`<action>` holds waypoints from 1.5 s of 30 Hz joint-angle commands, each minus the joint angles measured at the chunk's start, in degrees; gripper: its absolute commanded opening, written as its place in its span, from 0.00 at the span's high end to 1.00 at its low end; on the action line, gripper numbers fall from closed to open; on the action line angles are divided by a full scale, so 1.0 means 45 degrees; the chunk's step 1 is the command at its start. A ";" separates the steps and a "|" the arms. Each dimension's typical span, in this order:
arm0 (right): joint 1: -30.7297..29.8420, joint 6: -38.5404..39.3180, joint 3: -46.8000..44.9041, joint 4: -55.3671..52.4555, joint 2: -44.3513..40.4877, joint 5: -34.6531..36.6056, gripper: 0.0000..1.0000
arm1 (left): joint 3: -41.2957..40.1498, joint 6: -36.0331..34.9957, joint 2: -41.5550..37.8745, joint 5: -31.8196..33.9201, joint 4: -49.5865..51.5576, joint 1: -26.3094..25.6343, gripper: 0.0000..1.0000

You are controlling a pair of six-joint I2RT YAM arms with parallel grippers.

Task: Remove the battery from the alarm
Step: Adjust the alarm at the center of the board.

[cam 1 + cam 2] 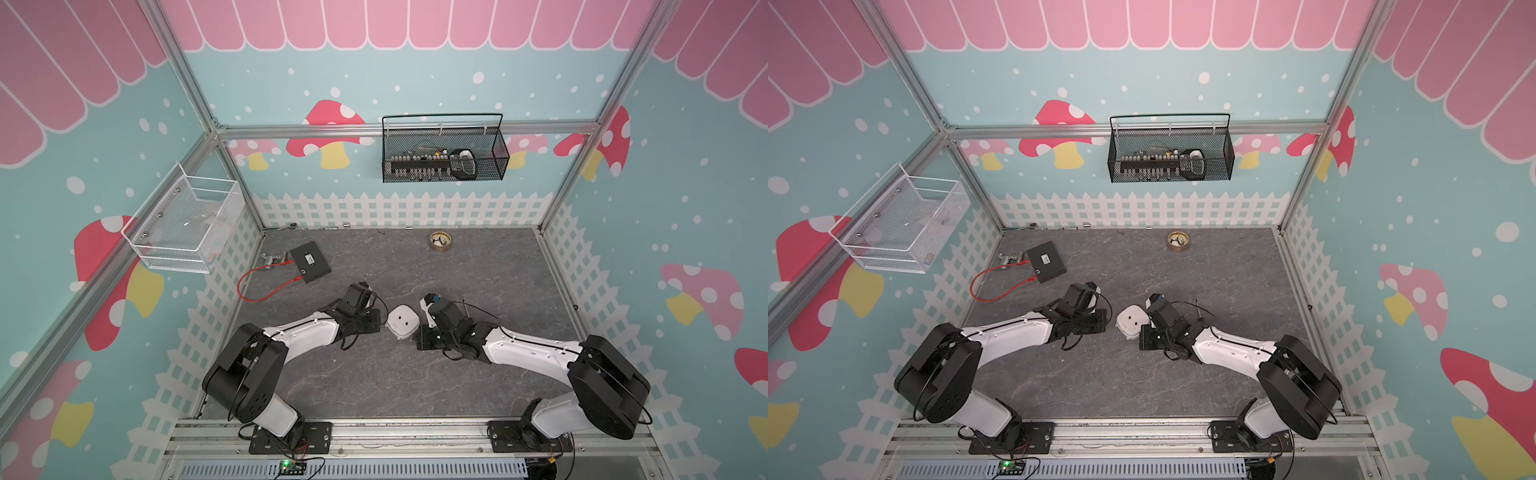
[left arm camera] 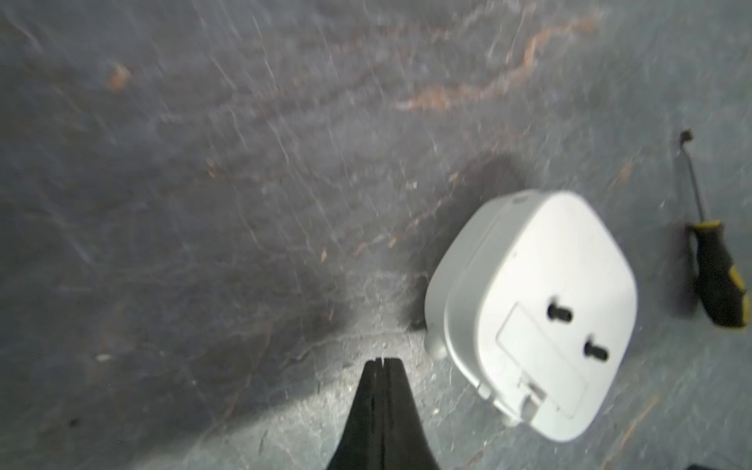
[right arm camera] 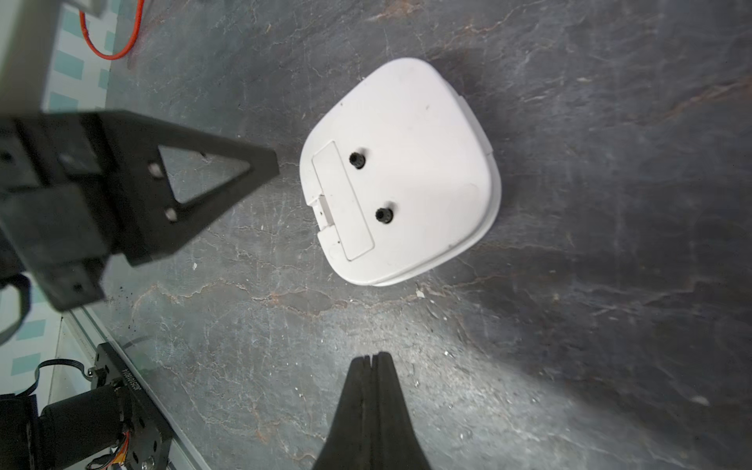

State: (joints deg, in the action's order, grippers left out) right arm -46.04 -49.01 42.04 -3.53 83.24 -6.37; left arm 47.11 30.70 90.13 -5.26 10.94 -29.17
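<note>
Alarm clock (image 1: 402, 321) lies face down between the two grippers in both top views, on a grey stone-look table (image 1: 415, 382) walled by mushroom panels. Left wrist view: left gripper (image 2: 381, 360) pinched together and empty, clock just beside it, screwdriver (image 2: 718, 276) beyond. Right wrist view: right gripper (image 3: 370, 357) likewise together, clock ahead, cover (image 3: 344, 201) still fitted, so the battery stays hidden and every step is left to do

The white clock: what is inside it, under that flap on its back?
The small white rounded-square plastic clock shows only its back: a closed white rectangular cover and two small black knobs. Anything inside, a battery included, is hidden under that cover.
</note>
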 commanded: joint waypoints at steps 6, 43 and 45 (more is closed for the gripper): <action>0.0453 0.0582 0.0483 -0.0694 0.1279 0.0628 1.00 | 0.3748 0.0090 0.3181 0.0510 -0.0369 0.0476 1.00; 0.1481 0.2991 0.4223 -0.1155 0.4713 0.0079 0.88 | -0.1394 0.2008 0.0539 -0.0353 -0.1601 -0.3480 1.00; 0.1481 0.3135 0.4604 -0.1289 0.4835 0.0054 0.88 | -0.1518 0.2294 0.0384 -0.0280 -0.1591 -0.3782 1.00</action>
State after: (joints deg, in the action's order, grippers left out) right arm -39.16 -36.95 60.64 -9.34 103.81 -4.86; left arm 41.56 37.91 93.06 -6.46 4.25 -45.04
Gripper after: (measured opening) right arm 0.117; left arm 0.048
